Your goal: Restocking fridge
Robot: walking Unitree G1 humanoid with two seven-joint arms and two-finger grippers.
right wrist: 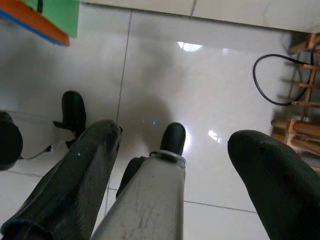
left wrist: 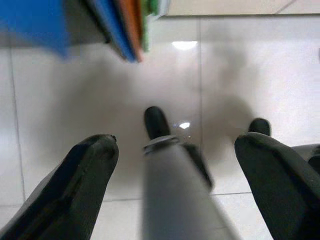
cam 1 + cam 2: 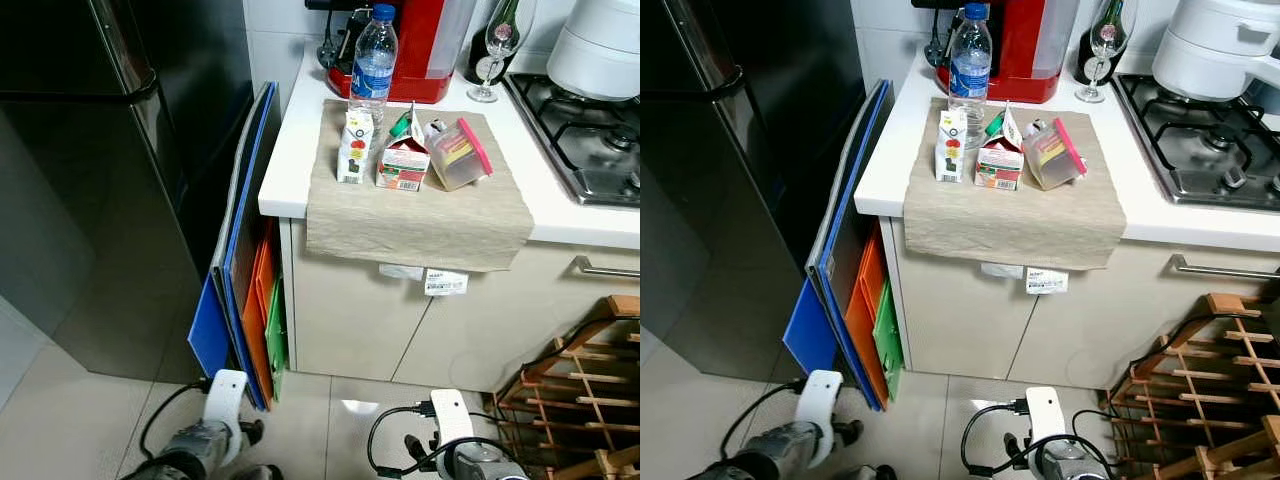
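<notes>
With both grippers hanging released over the floor, left gripper [image 2: 175,150] and right gripper [image 1: 175,150], better step toward the groceries at twelve o'clock, bottle [image 3: 373,62] and cartons [image 3: 402,160], fridge [image 3: 90,150] at ten

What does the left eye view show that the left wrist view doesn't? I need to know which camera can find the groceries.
Left eye view alone: the dark fridge and the counter's beige cloth carrying a water bottle, a small carton, a red-and-white carton and a pink-lidded container.
Left wrist view alone: a close look at the left hand, its black fingers spread apart above the floor.
Shared: the coloured boards leaning beside the cabinet, and the pale floor tiles.
</notes>
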